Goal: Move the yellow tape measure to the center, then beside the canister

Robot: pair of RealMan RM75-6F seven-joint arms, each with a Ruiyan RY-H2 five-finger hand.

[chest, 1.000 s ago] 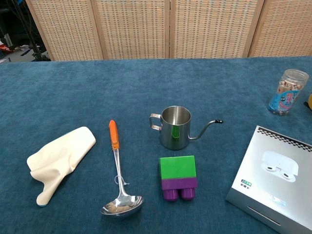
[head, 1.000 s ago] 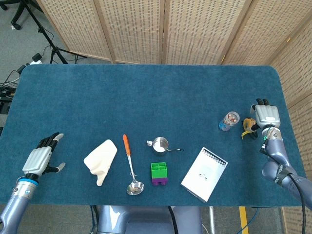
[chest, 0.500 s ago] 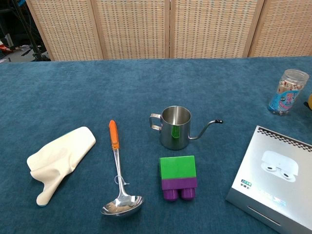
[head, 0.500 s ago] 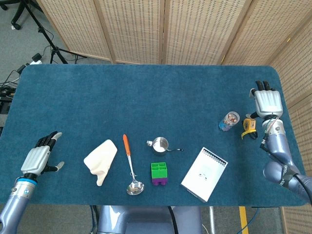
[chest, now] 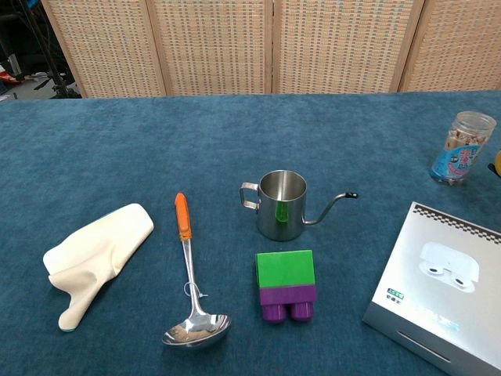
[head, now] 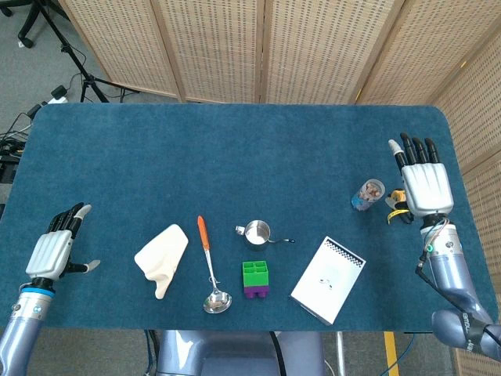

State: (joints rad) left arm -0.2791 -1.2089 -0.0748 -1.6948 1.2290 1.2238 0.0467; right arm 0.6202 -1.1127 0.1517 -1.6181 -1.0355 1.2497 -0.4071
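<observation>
The yellow tape measure (head: 397,203) lies on the blue table near the right edge, just right of the clear canister (head: 367,194), and is partly hidden behind my right hand. My right hand (head: 423,178) hovers above it, open with fingers straight and spread, holding nothing. In the chest view the canister (chest: 462,147) stands at the far right and only a yellow sliver of the tape measure (chest: 498,162) shows at the frame edge. My left hand (head: 53,248) is open near the table's left front edge, far from both.
Across the front of the table lie a cream cloth (head: 163,258), an orange-handled ladle (head: 210,268), a small steel pitcher (head: 257,232), a green and purple block (head: 255,279) and a white box (head: 329,269). The blue table (head: 235,157) has bare cloth across its middle and back.
My right hand has lifted off the tape measure and its fingers have straightened and spread. My left hand has drifted slightly toward the left front. The tape measure has stayed beside the canister.
</observation>
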